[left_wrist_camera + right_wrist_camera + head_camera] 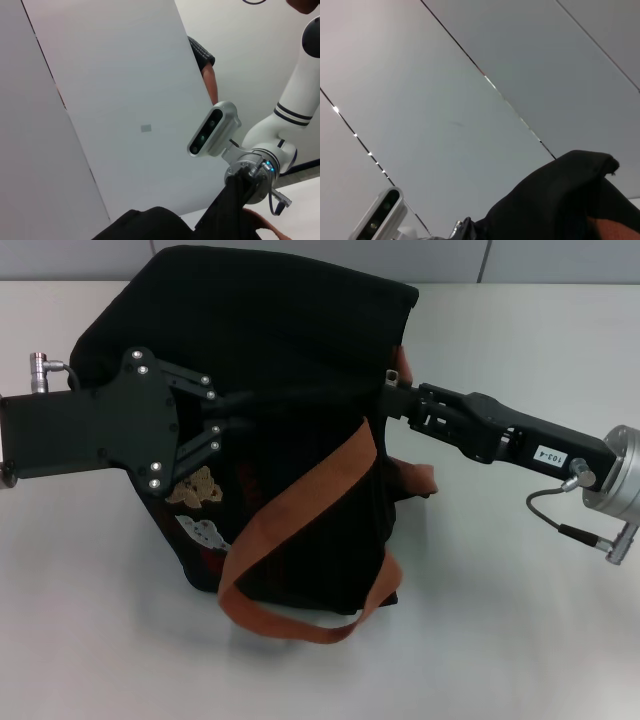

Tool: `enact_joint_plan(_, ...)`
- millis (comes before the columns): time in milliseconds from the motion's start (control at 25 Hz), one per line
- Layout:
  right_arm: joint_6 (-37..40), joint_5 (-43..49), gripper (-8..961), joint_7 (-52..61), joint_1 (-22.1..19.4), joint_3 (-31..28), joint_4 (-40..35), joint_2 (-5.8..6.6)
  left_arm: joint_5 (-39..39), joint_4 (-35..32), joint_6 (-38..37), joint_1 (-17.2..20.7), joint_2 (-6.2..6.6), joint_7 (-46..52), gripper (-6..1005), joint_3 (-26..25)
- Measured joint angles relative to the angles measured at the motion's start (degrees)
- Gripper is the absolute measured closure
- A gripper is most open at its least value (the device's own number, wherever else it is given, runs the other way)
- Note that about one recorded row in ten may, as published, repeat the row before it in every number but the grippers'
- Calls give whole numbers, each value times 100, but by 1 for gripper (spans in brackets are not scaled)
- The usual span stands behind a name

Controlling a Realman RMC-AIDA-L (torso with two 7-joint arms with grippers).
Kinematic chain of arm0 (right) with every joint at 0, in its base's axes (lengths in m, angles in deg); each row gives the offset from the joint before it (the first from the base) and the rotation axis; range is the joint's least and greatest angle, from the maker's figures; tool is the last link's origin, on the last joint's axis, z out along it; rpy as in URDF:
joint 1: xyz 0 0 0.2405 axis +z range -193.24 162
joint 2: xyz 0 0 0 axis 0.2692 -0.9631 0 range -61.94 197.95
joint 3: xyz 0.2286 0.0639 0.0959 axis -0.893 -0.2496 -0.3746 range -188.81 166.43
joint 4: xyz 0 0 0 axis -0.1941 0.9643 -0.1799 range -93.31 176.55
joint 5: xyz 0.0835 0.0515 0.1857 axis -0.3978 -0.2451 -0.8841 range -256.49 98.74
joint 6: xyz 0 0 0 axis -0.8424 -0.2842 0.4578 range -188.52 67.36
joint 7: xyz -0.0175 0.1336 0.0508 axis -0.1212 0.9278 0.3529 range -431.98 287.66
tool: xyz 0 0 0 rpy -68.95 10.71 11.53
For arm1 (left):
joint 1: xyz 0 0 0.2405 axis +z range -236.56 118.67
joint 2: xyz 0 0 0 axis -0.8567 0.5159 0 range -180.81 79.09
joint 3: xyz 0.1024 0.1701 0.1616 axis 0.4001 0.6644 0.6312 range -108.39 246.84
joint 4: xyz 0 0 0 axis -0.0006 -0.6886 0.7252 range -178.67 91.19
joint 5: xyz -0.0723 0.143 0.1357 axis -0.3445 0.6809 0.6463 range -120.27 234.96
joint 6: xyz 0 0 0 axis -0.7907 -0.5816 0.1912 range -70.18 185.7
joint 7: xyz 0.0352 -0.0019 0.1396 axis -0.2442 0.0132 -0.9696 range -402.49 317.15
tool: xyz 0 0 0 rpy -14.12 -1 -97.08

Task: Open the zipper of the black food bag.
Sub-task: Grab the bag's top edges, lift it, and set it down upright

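Both grippers on black food bag, bag in all three views.

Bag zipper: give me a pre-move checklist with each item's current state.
1. Bag resting on the table: ok.
2. Left tool against the bag's left side: ok; grip on fabric: cannot tell.
3. Right tool at the bag's right top edge: ok.
4. Zipper pull held by right tool: cannot tell, black on black.
5. Zipper open or closed: cannot tell.
6. Strap clear of the zipper line: not ok, it lies across the bag beside the right tool.
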Motion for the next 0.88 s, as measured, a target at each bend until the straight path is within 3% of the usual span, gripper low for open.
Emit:
enact_joint_plan(240, -23, 4, 516, 51, 68, 0, 18, 0, -3, 69, 17, 0, 5, -1, 909, 0)
enact_joint_plan(440, -38, 12, 682, 65, 68, 9, 2, 3, -10, 71, 21, 0, 8, -1, 908, 1)
enact_joint_plan(880, -39, 22, 879, 69, 44, 112, -9, 5, -14, 70, 22, 0, 9, -1, 909, 0)
